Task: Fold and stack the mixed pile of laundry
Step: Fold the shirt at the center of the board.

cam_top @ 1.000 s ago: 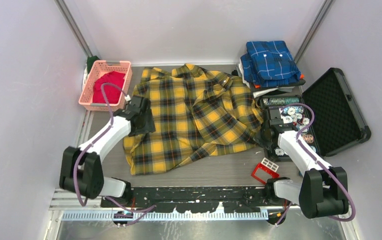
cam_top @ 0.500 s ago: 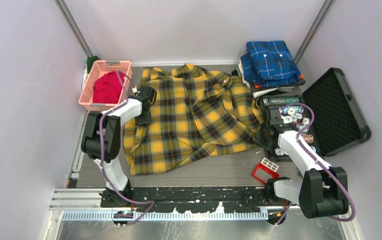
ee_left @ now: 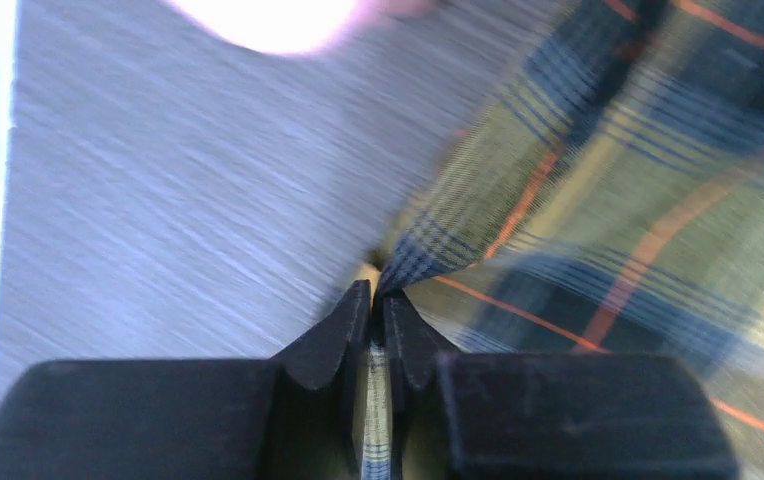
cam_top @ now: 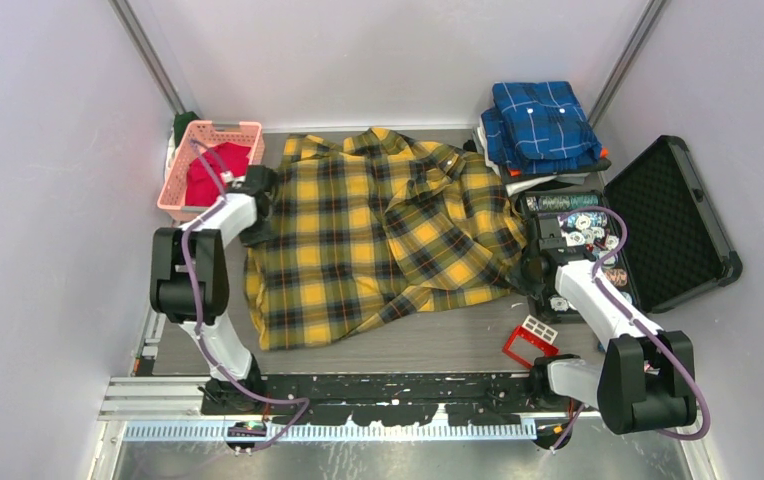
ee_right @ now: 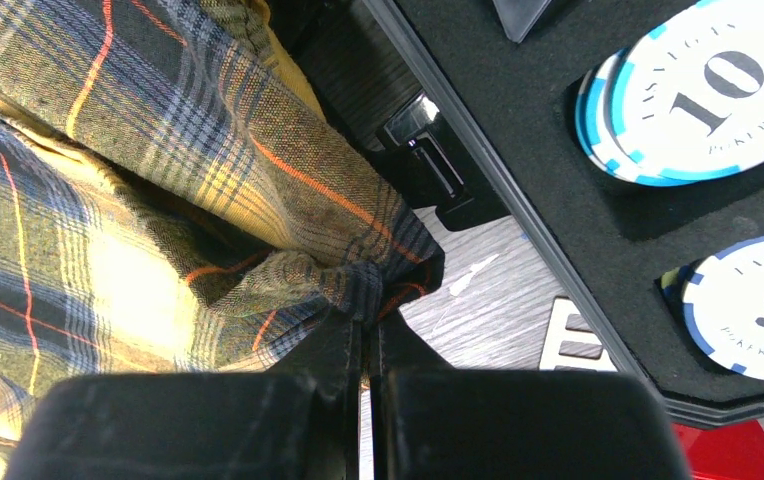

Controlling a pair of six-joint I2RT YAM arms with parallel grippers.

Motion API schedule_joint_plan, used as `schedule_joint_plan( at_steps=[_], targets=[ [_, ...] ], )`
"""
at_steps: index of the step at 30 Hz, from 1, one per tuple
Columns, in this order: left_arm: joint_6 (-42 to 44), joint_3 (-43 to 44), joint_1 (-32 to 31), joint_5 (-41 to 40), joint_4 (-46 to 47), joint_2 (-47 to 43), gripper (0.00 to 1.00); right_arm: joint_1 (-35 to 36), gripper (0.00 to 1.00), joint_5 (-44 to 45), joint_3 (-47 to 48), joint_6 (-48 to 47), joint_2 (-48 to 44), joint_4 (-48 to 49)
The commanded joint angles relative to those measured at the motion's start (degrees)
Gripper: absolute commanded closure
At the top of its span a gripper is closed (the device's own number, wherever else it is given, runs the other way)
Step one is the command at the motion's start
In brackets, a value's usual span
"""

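The yellow-and-black plaid shirt [cam_top: 383, 230] lies spread across the middle of the table, collar toward the back. My left gripper [cam_top: 258, 200] is at its left edge and is shut on that edge; in the left wrist view [ee_left: 376, 300] a strip of plaid cloth runs between the closed fingers. My right gripper [cam_top: 536, 268] is shut on the shirt's right edge, with a bunched corner of cloth [ee_right: 383, 280] pinched at its tips [ee_right: 368, 330]. The red T-shirt [cam_top: 213, 170] lies crumpled in the pink basket [cam_top: 180, 196] at the back left.
A folded blue plaid shirt [cam_top: 543, 122] tops a stack at the back right. An open black case [cam_top: 673, 220] holding poker chips [ee_right: 703, 95] stands right beside my right gripper. A small red-and-white item [cam_top: 530, 338] lies near the front right.
My left arm swung from the shirt's left side back toward the basket, and its gripper closed on the shirt's left edge, drawing it outward. The right arm has stayed put.
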Motion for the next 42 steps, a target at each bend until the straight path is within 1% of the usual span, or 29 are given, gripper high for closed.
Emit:
schedule_joint_plan(
  at_steps=[1, 2, 5, 6, 7, 8, 9, 10, 12, 14, 17, 18, 20, 22, 25, 26, 29, 31, 33, 35, 38, 42],
  targets=[
    [-2.7, 0.8, 6.6, -2.2, -1.1, -1.5, 0.8, -0.1, 0.99, -0.3, 0.1, -0.6, 0.5, 0.1],
    [-3.0, 1.0, 7.8, -2.6, -1.4, -1.5, 0.7, 0.0, 0.99, -0.3, 0.2, -0.7, 0.6, 0.1],
    [-4.3, 1.5, 8.6, -4.5, -2.8, -2.6, 0.43, 0.0, 0.99, -0.3, 0.3, -0.8, 0.8, 0.1],
    [-4.6, 1.5, 8.6, -4.4, -3.2, -4.0, 0.28, 0.0, 0.99, -0.3, 0.4, -0.8, 0.8, 0.1],
    [-4.6, 1.0, 8.3, -4.1, -3.2, -5.7, 0.19, -0.1, 0.99, -0.6, 0.6, -0.9, 0.8, 0.1],
    [-4.8, 0.3, 7.8, -4.5, -3.3, -7.6, 0.1, -0.1, 0.99, -1.0, 0.6, -1.1, 0.8, 0.2],
    [-5.2, -0.7, 7.0, -5.2, -3.4, -9.9, 0.02, 0.0, 0.94, -1.2, 0.8, -1.3, 0.7, 0.2],
    [-5.3, -2.1, 6.6, -4.8, -3.5, -12.2, 0.01, 0.0, 0.87, -1.2, 1.0, -1.5, 0.4, -0.2],
    [-5.7, -3.8, 3.7, -2.4, -4.5, -17.0, 0.0, -0.1, 0.71, -1.5, 1.7, -2.0, -0.6, -0.9],
    [-6.2, -5.6, 0.3, -1.9, -6.3, -21.4, 0.0, 0.0, 0.58, -1.8, 2.9, -2.6, -2.3, -2.0],
    [-8.1, -8.7, -4.0, -1.1, -9.8, -28.1, 0.01, 0.5, 0.46, -3.0, 5.7, -3.5, -5.5, -3.9],
    [-9.1, -10.0, -4.8, 0.0, -10.7, -30.6, 0.02, 1.1, 0.44, -3.0, 7.1, -3.7, -6.2, -4.9],
    [-11.0, -13.1, -5.9, 2.5, -12.3, -35.6, 0.05, 2.6, 0.42, -2.9, 9.6, -4.3, -7.1, -6.0],
    [-11.9, -16.6, -6.4, 4.9, -12.7, -40.8, 0.05, 4.9, 0.41, -2.5, 11.8, -4.7, -7.0, -5.5],
    [-12.9, -20.5, -6.5, 7.3, -13.9, -46.9, 0.04, 9.6, 0.41, -3.9, 14.9, -6.6, -3.6, -0.6],
    [-13.3, -21.5, -6.5, 8.0, -14.3, -48.6, 0.04, 10.9, 0.41, -5.9, 16.4, -7.5, -1.5, 0.9],
    [-16.6, -23.4, -8.9, 10.0, -14.6, -52.1, 0.06, 14.2, 0.41, -5.5, 22.8, -9.9, 7.2, 4.5],
    [-18.5, -24.6, -9.5, 13.4, -14.1, -52.8, 0.09, 14.6, 0.41, -5.6, 27.7, -9.5, 14.0, 5.8],
    [-19.8, -26.1, -10.2, 14.4, -14.0, -53.1, 0.09, 15.5, 0.41, -5.5, 34.2, -9.0, 21.2, 6.7],
    [-20.0, -27.4, -10.7, 14.8, -14.0, -53.6, 0.1, 16.7, 0.41, -3.4, 41.1, -8.7, 28.8, 5.4],
    [-21.1, -29.2, -11.7, 14.7, -13.3, -55.3, 0.1, 17.5, 0.38, -0.2, 51.0, -7.5, 40.1, 3.1],
    [-22.1, -31.0, -12.6, 14.8, -13.3, -56.5, 0.11, 17.5, 0.36, 1.8, 61.6, -2.8, 51.5, 0.4]
  ],
)
